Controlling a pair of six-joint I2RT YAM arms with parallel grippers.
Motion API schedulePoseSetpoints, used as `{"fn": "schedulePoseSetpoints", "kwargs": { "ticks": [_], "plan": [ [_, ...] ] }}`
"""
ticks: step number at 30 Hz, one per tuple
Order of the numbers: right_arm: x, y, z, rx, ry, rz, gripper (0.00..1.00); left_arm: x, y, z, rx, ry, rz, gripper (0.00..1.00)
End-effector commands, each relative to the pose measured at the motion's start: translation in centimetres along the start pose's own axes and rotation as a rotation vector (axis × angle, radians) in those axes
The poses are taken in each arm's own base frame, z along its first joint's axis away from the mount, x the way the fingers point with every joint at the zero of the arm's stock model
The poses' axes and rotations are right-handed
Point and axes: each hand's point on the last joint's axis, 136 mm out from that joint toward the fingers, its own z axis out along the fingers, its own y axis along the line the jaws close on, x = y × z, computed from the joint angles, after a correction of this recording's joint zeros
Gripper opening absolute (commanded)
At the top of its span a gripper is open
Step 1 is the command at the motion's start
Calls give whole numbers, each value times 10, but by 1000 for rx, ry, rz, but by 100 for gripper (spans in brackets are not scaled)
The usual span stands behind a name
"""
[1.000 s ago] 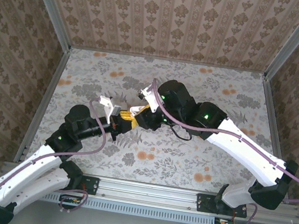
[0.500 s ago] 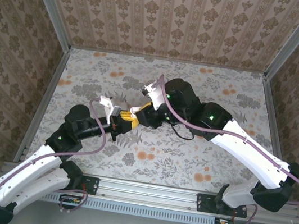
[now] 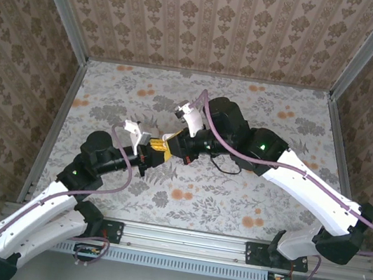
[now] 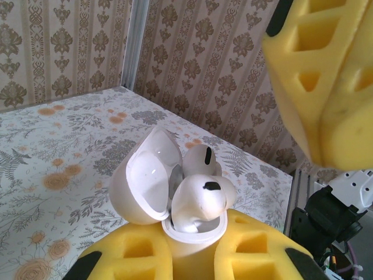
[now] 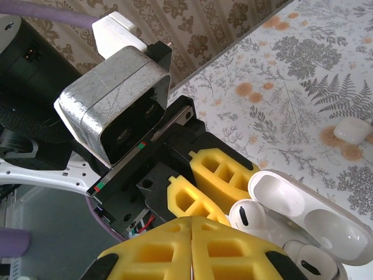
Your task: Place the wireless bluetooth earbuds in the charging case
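White glossy plastic, the earbuds (image 4: 201,198) look light, hard, slippery; both stand in the open charging case (image 4: 145,186), clasped by jaws of the left gripper (image 4: 192,256); jaws of the right gripper (image 5: 192,230), clenched empty, hang just beside the case; likely best pressed on their rounded heads.

Shutting the yellow foam-padded right gripper (image 5: 192,221), its pads now meeting where a gap stood a second ago; easing it leftward, closer to the open white pebble-shaped plastic charging case (image 5: 306,219) held in the left gripper (image 3: 155,151); swinging the right arm's black elbow joint (image 3: 265,145) out to the right; tilting the white plastic camera mount (image 3: 192,116) on that wrist slightly.
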Motion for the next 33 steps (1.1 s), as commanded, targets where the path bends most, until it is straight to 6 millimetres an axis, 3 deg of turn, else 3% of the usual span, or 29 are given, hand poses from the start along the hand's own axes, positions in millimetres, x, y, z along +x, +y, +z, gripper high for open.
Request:
{"fn": "schedulePoseSetpoints", "kwargs": {
  "ticks": [1, 13, 19, 26, 33],
  "plan": [
    [9, -2, 8, -14, 37, 25, 8, -20, -10, -3, 34, -60, 23, 0],
    [23, -25, 19, 76, 114, 26, 7, -22, -12, -5, 38, -66, 26, 0],
    [20, -37, 14, 121, 106, 32, 6, -22, -12, -5, 36, -66, 27, 0],
    [18, -42, 12, 129, 102, 40, 6, -22, -12, -5, 34, -66, 27, 0],
    [15, -33, 7, 90, 95, 29, 5, -21, -11, -5, 31, -62, 30, 0]
  ]
}}
